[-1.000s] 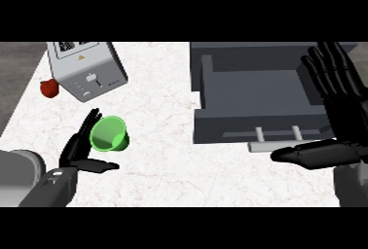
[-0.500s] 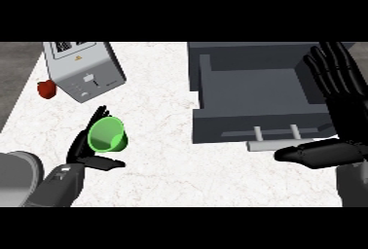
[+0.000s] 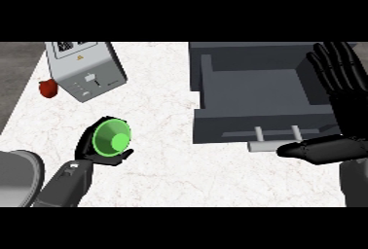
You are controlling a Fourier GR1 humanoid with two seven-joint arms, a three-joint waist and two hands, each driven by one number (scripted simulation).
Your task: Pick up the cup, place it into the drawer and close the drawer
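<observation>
Both hands are glossy black, with slim, segmented fingers and a thicker thumb. The left hand point(image 3: 87, 154) joins a dark grey, boxy left forearm point(image 3: 63, 187) that has a small pale mark near the wrist. A lighter grey rounded shell point(image 3: 14, 177) bulges beside it. The right hand point(image 3: 348, 109) meets a plain grey right forearm point(image 3: 354, 182).

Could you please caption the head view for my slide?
Left hand grasps the green cup; drawer open, right hand resting open at right.
</observation>
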